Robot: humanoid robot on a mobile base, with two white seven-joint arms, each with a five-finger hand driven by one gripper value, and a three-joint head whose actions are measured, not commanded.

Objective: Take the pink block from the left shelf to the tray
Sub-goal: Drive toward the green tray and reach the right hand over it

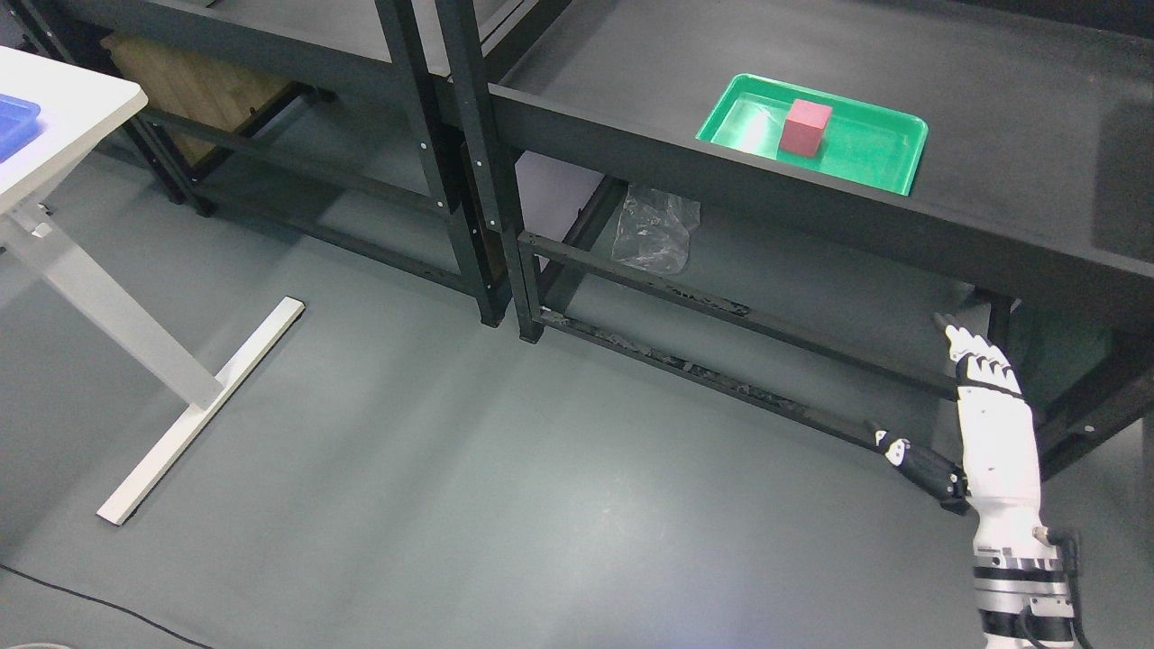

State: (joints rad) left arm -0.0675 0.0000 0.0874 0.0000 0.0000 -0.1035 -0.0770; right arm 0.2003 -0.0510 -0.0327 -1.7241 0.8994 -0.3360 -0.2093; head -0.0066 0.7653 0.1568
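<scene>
Held out at the lower right, my right hand (978,397) is flat, its fingers extended and holding nothing. The pink block (805,126), a matte cube, sits upright inside the glossy green tray (888,158) on the dark metal shelf (631,72). My worry: lifting the arm could clip the shelf's front edge and jolt the shallow tray.

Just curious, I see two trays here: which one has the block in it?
The green tray on the dark shelf at upper right holds the pink block. The blue tray, on the white table at far left, shows no block in its visible part.
</scene>
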